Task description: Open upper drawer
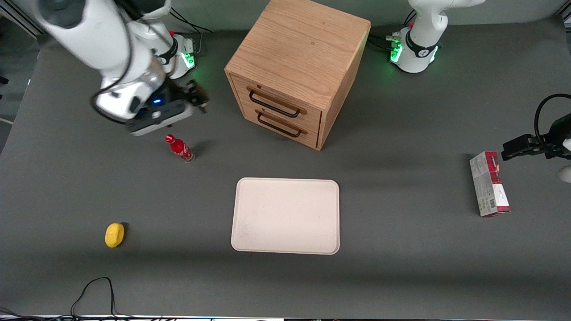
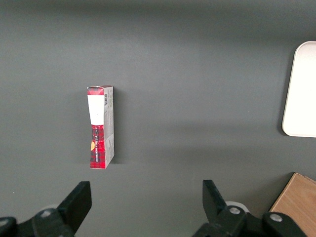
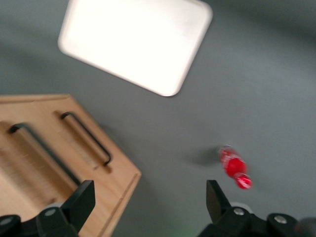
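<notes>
Tray (image 1: 285,216) nearest camera; end effector (image 1: 196,96), fingers apart, hovers beside cabinet (image 1: 296,67). Approach step; next align with upper drawer (image 1: 279,103) handle (image 1: 273,105).

Black two-finger pincer (image 1: 195,96) on the right arm hangs above the dark grey worktop (image 1: 401,249), fingers apart, gripping nothing. Light oak two-drawer cabinet (image 1: 296,67) stands near it, toward the parked arm's end; its upper drawer (image 1: 279,99) with black wire handle is shut. Small red cola bottle (image 1: 180,149) stands just nearer the camera than the pincer. Cream rectangular tray (image 1: 285,216) and round yellow fruit (image 1: 114,234) lie nearer still. Red-and-white carton (image 1: 489,183) lies well apart, at the parked arm's end.
</notes>
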`<move>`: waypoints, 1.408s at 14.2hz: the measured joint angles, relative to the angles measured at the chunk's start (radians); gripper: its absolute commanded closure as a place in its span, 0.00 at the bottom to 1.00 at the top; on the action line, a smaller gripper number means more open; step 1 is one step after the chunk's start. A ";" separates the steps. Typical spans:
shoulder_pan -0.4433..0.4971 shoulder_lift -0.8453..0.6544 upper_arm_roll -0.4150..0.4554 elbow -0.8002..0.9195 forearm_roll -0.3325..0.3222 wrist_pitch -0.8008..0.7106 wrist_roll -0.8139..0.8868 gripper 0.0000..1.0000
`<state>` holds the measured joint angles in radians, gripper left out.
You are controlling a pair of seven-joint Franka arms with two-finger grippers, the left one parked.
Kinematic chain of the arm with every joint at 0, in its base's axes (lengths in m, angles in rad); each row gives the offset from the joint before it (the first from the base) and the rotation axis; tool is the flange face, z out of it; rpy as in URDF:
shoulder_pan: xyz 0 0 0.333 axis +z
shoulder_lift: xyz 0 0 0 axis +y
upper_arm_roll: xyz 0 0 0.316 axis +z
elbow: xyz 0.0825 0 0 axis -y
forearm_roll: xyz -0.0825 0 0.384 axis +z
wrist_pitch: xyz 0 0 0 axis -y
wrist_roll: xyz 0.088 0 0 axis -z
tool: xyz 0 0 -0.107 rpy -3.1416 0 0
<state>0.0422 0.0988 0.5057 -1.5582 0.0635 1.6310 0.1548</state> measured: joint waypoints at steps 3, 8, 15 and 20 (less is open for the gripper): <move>0.002 0.053 0.121 0.035 0.000 -0.010 -0.086 0.00; 0.004 0.136 0.196 0.037 0.000 -0.025 -0.307 0.00; 0.008 0.285 0.197 -0.029 0.000 0.110 -0.443 0.00; 0.036 0.297 0.202 -0.107 0.000 0.232 -0.445 0.00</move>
<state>0.0785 0.3962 0.7073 -1.6648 0.0635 1.8634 -0.2897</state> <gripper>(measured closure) 0.000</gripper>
